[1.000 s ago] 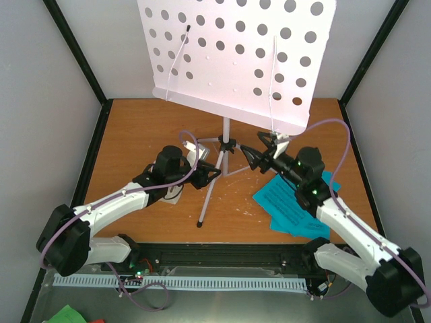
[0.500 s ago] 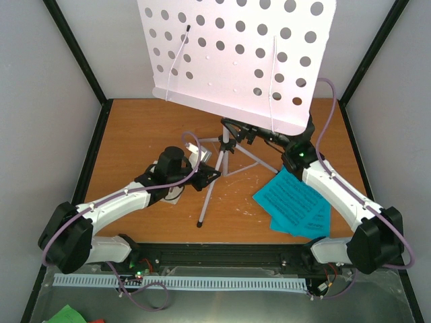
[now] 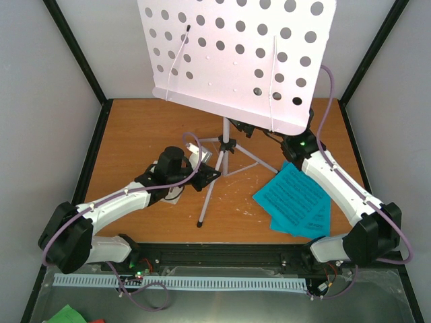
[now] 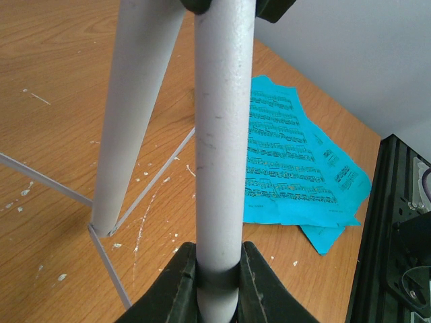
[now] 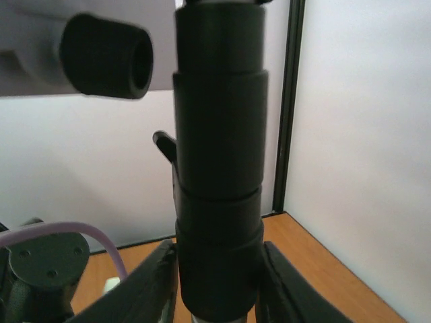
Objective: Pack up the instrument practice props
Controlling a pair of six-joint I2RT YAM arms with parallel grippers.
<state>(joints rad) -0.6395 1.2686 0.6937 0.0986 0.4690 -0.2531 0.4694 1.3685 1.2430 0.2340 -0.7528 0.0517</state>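
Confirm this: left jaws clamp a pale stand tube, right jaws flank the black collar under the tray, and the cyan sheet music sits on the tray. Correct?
Not quite. The cyan sheet music lies on the table beside the stand's legs, not on the perforated tray; the top external view shows it. The rest holds.

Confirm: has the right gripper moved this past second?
Yes. The right gripper moved away from the cyan pages, rearward to the music stand, under its tray.
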